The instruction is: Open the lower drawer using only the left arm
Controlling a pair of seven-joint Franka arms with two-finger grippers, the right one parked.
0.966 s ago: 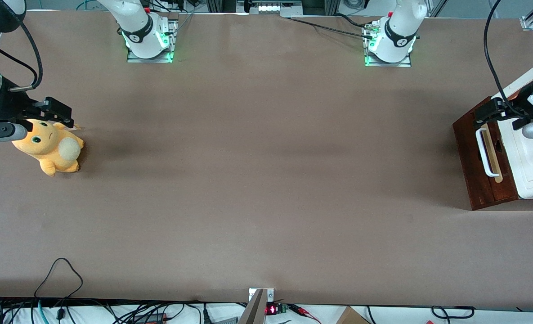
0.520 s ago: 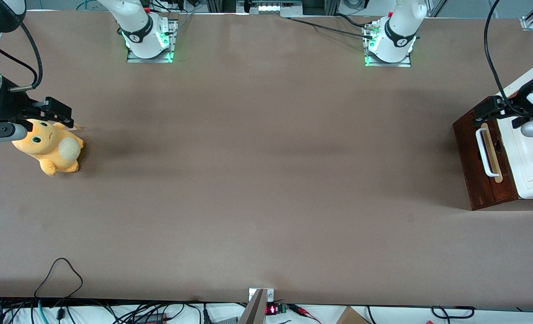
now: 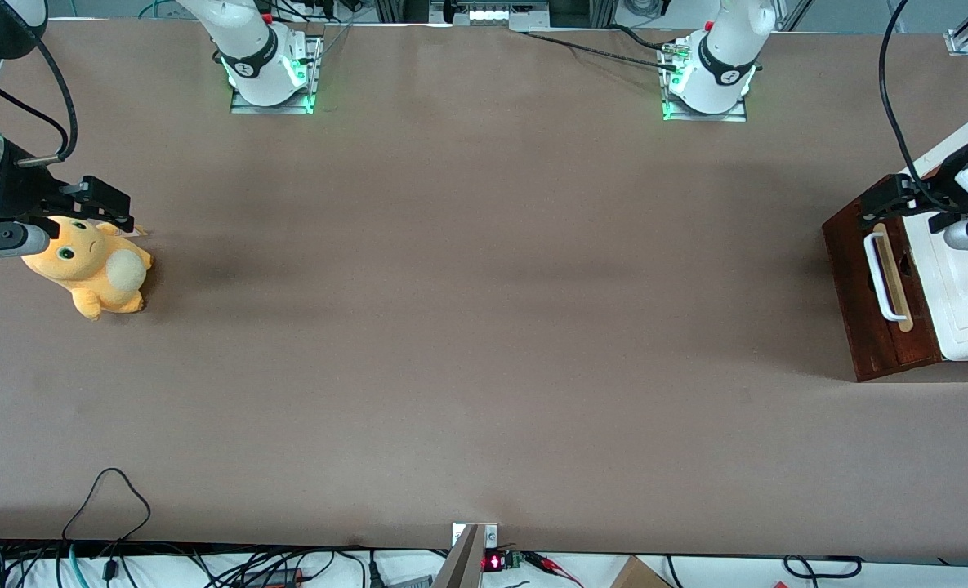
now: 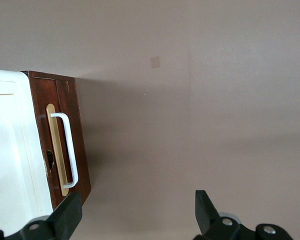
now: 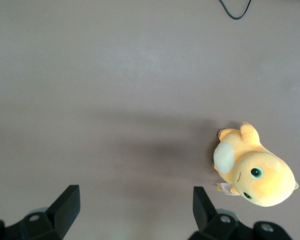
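Two black fingers (image 4: 65, 220) of the left arm's gripper (image 3: 888, 200) stand wide apart with nothing between them, poised above the end of the lower drawer (image 3: 855, 286) farther from the front camera. The drawer is shut, at the working arm's end of the table (image 3: 484, 327), its dark front facing the parked arm. Its white bar handle (image 3: 876, 273) runs lengthwise, toward and away from the front camera.

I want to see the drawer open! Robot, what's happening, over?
Gripper above cabinet's farther end, jaws open, holding nothing. Lower drawer shut, white handle untouched. Nothing in the way.
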